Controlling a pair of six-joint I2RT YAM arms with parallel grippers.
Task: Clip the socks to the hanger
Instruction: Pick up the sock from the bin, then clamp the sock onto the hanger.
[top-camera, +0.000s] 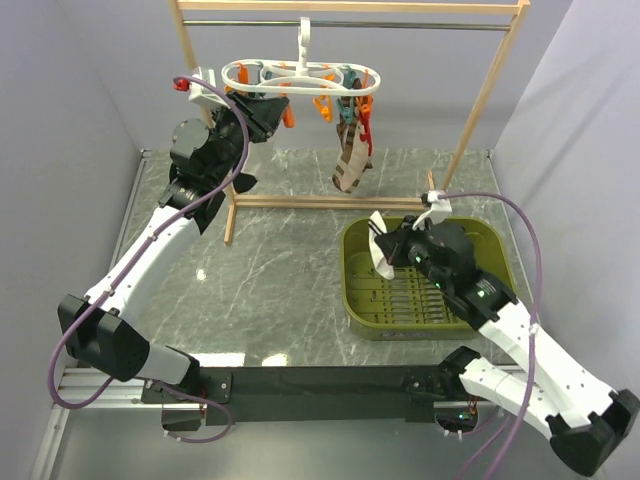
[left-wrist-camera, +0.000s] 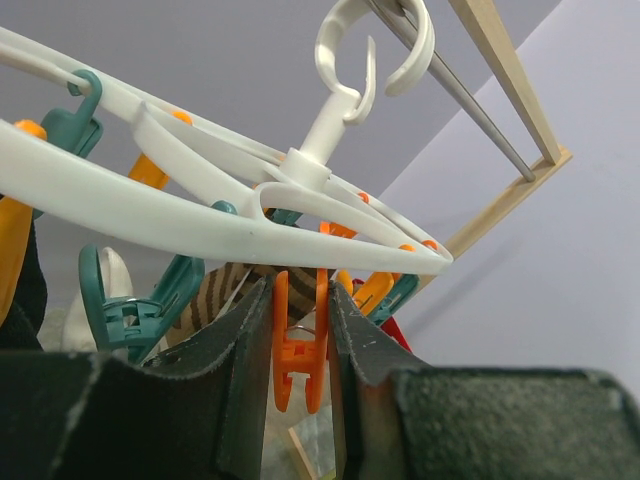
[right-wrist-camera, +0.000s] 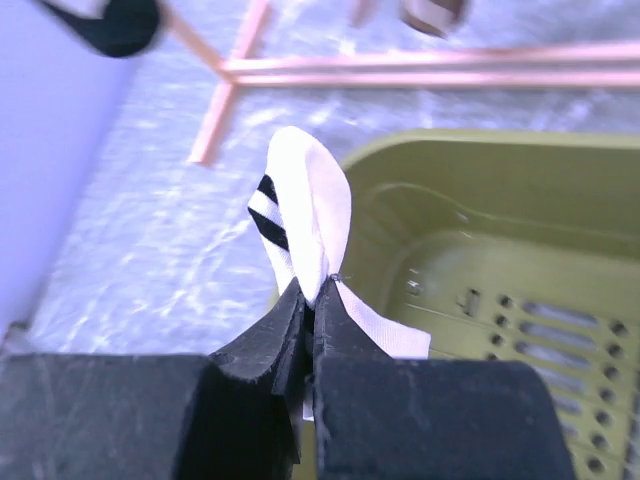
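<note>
The white oval hanger (top-camera: 300, 76) hangs by its hook from the rack's rail, with orange and teal clips under it; it also fills the left wrist view (left-wrist-camera: 200, 215). My left gripper (top-camera: 279, 108) is raised to the hanger's underside, its jaws (left-wrist-camera: 300, 288) shut on an orange clip (left-wrist-camera: 300, 345), squeezing its sides. My right gripper (top-camera: 388, 250) is over the basket's left edge, shut (right-wrist-camera: 312, 292) on a white sock with dark cuff stripes (right-wrist-camera: 305, 205), which sticks up out of the jaws (top-camera: 379, 243). A second white sock hangs from the hanger's left part, behind my left gripper.
A brown striped sock (top-camera: 350, 165) hangs from clips on the hanger's right half. The wooden rack frame (top-camera: 480, 110) stands across the back, its base bar (top-camera: 330, 201) on the marble table. An olive-green perforated basket (top-camera: 455, 300) sits at the right.
</note>
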